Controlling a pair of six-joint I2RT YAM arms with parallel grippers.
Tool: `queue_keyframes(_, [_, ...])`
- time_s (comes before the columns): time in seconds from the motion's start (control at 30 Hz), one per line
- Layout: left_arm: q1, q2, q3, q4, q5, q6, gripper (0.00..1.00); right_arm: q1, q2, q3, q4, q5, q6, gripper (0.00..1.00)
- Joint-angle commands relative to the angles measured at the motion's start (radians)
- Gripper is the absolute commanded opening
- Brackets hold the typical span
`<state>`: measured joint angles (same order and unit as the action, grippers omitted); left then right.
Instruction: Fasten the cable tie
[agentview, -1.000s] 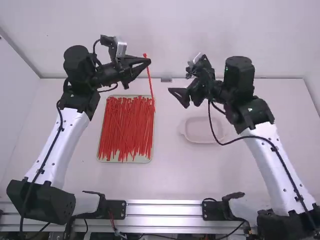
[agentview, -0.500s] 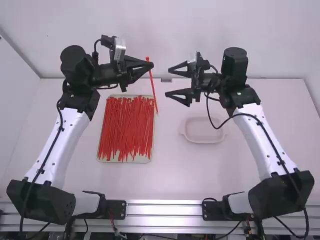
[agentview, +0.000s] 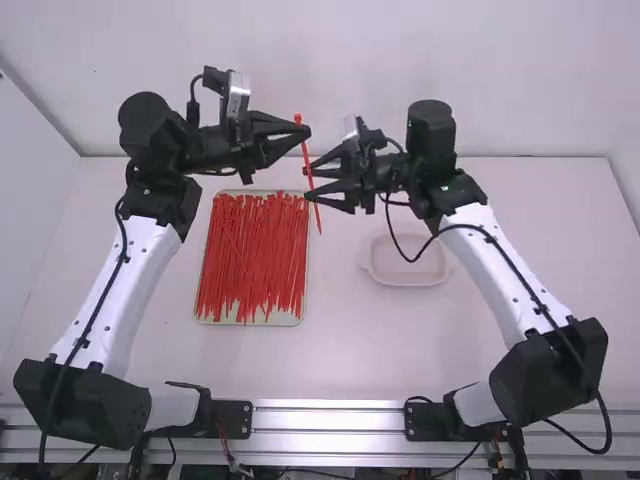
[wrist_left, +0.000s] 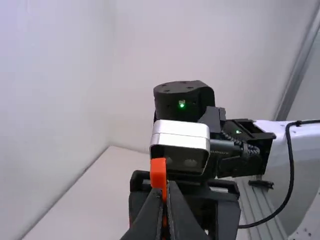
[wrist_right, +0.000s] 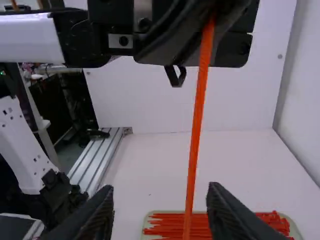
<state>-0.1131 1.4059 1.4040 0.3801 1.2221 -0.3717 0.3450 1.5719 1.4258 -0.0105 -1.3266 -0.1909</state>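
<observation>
- The left gripper (agentview: 297, 130) pinches one red cable tie (agentview: 309, 180) near its head, so it hangs free over the edge of the tray (agentview: 250, 321) of spares.
- The right gripper (agentview: 313, 183), jaws spread, flanks the tail, probably to catch it.

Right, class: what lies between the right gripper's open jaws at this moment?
The red cable tie, hanging from the shut left gripper, runs down between the jaws of the right gripper. The right wrist view shows it clear of both.
</observation>
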Motion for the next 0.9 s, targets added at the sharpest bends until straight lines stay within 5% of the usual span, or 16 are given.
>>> queue_keyframes(0.0, [0.002,-0.005,-0.005,0.018,0.017,-0.055,0.02,-0.003,0.006,0.026,0.005,-0.005,0.000,0.42])
queue_keyframes(0.23, [-0.005,-0.005,-0.005,0.022,0.016,-0.058,0.02,-0.003,0.006,0.026,0.010,-0.004,0.011,0.00])
queue_keyframes(0.87, [0.001,-0.005,-0.005,0.075,-0.011,-0.108,0.06,0.012,0.005,0.026,0.095,0.024,0.037,0.00])
